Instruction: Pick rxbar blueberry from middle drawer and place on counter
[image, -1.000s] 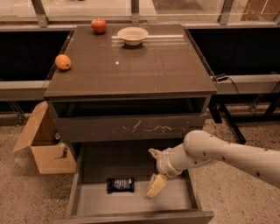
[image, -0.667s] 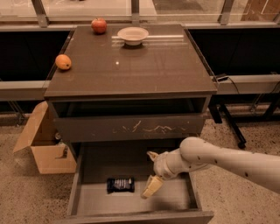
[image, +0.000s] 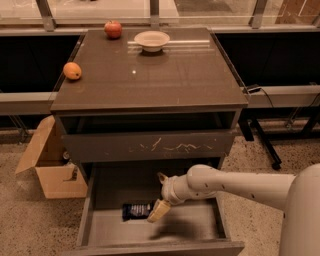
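Though dim, perhaps-navy bar (image: 135, 211) beside claw (image: 157, 198)

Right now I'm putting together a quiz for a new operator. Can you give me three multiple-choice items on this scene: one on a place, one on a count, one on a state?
1. Where is the rxbar blueberry?
A. On the counter
B. Held in the gripper
C. Lying in the open middle drawer

2. How many fruits are on the counter?
A. Two
B. Three
C. None

3. What is the gripper doing?
A. Shut on the bar
B. Open, low in the drawer beside the bar
C. Raised above the counter

Answers:
1. C, since the dark bar lies on the drawer's grey floor.
2. A, since only an apple and an orange sit on the counter.
3. B, since its fingers are spread at the bar's right end and nothing is between them.
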